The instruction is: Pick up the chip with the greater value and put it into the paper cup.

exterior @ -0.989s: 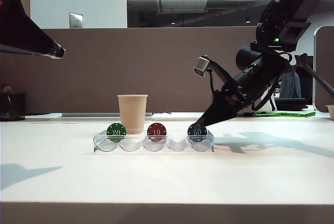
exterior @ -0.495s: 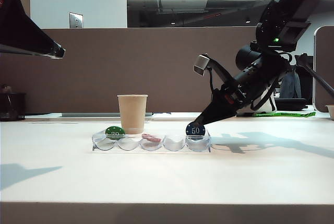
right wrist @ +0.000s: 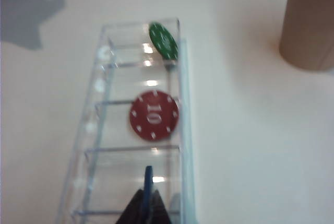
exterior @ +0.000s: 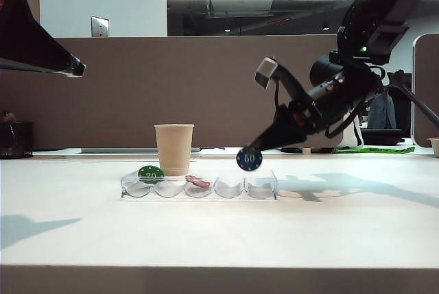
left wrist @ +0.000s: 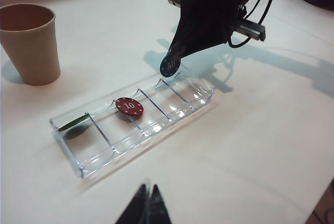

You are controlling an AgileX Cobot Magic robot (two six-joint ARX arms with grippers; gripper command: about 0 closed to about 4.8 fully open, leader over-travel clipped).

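The dark-blue "50" chip (exterior: pixel 249 160) hangs just above the clear tray (exterior: pixel 199 188), pinched edge-on by my right gripper (exterior: pixel 251 151), which is shut on it. The right wrist view shows the chip (right wrist: pixel 148 182) as a thin blue edge between the black fingertips (right wrist: pixel 136 203). From the left wrist view the chip (left wrist: pixel 170 66) dangles over the tray's far end. The tan paper cup (exterior: pixel 174 149) stands upright behind the tray, to the left of the chip. My left gripper (exterior: pixel 75 68) hovers high at the far left, shut and empty (left wrist: pixel 147 203).
In the tray, the red "10" chip (left wrist: pixel 129 107) lies flat in a middle slot and the green "20" chip (exterior: pixel 151 173) leans in the end slot near the cup (left wrist: pixel 28 41). A brown partition stands behind the white table (exterior: pixel 219 232).
My right gripper lifted the blue chip out of its tray slot and carried it up and leftward. The tray was nudged slightly; the red chip tipped flat and the green chip sank lower.
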